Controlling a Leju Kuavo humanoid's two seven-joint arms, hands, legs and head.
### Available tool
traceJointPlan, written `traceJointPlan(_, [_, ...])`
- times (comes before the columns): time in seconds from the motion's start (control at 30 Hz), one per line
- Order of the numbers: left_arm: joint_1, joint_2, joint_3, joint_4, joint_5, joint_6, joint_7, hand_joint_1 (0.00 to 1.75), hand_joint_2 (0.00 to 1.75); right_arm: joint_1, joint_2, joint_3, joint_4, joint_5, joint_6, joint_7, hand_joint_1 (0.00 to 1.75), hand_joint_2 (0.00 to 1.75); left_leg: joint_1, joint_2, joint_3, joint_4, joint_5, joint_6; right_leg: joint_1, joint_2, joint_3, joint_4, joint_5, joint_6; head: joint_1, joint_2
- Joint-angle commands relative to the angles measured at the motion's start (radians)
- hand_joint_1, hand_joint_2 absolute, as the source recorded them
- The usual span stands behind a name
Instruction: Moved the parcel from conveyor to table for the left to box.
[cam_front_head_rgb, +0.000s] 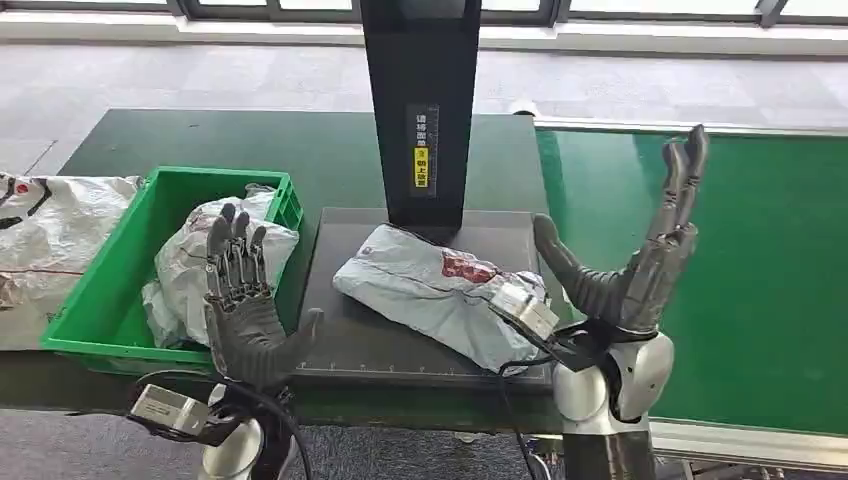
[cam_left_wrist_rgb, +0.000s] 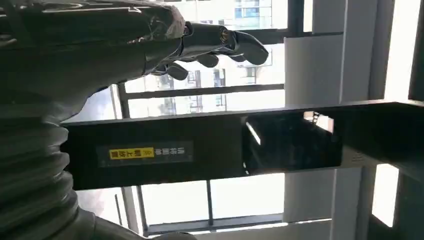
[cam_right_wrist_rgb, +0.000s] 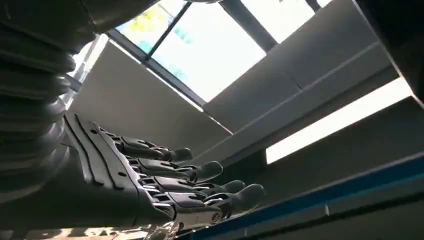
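Observation:
A grey plastic parcel (cam_front_head_rgb: 435, 290) with a red mark lies on the dark scale plate (cam_front_head_rgb: 350, 345) in the middle of the table. My right hand (cam_front_head_rgb: 640, 260) is raised beside its right end, fingers straight and spread, holding nothing; the same hand (cam_right_wrist_rgb: 165, 185) shows in the right wrist view. My left hand (cam_front_head_rgb: 245, 300) is held up in front of the green box (cam_front_head_rgb: 105, 290), fingers spread and empty, just left of the plate. In the left wrist view the left hand (cam_left_wrist_rgb: 150, 35) points toward the black scanner post (cam_left_wrist_rgb: 210, 150).
The green box holds a crumpled white parcel (cam_front_head_rgb: 185, 265). A black scanner post (cam_front_head_rgb: 420, 110) stands behind the plate. The green conveyor belt (cam_front_head_rgb: 760, 280) runs on the right. A white sack (cam_front_head_rgb: 50, 250) lies left of the box.

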Motion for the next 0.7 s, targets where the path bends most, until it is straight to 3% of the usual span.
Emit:
traceJointPlan(0.03, [-0.320, 0.013, -0.008, 0.659, -0.221, 0.149, 0.003, 0.00, 1.75, 0.142, 0.003, 0.047, -0.380, -0.203, 0.005, -0.139, 0.00, 1.75, 0.000, -0.011, 0.001, -0.003, 0.003, 0.000, 0.000, -0.011, 0.005, -0.003, -0.001, 0.000, 0.000, 0.000])
traceJointPlan(0.27, [-0.320, 0.013, -0.008, 0.659, -0.221, 0.149, 0.003, 0.00, 1.75, 0.142, 0.003, 0.047, -0.380, -0.203, 0.005, -0.139, 0.00, 1.75, 0.000, 0.000, 0.002, -0.002, 0.001, 0.000, 0.000, 0.002, 0.003, -0.002, 0.002, 0.000, 0.000, 0.000])
traceJointPlan(0.4, [-0.478, -0.027, -0.005, 0.935, -0.254, 0.145, 0.003, 0.00, 1.75, 0.112, 0.003, 0.130, -0.379, -0.183, 0.005, -0.139, 0.00, 1.75, 0.000, -0.001, 0.002, -0.001, 0.001, 0.000, 0.000, 0.001, 0.002, -0.001, 0.002, 0.000, 0.000, 0.000])
traceJointPlan(0.6, [-0.589, -0.062, -0.050, 1.174, -0.295, 0.240, 0.003, 0.00, 1.75, 0.080, 0.003, 0.177, -0.332, -0.183, 0.005, -0.139, 0.00, 1.75, 0.001, -0.003, 0.001, -0.001, 0.002, 0.000, 0.001, -0.001, 0.003, -0.002, 0.003, 0.000, 0.000, 0.000])
traceJointPlan(0.7, [-0.624, -0.062, -0.118, 1.260, -0.312, 0.283, 0.064, 0.00, 1.75, 0.057, 0.003, 0.199, -0.301, -0.187, 0.005, -0.139, 0.00, 1.75, 0.000, 0.000, 0.002, -0.002, 0.003, 0.000, 0.000, 0.002, 0.003, -0.003, 0.003, 0.000, 0.000, 0.000])
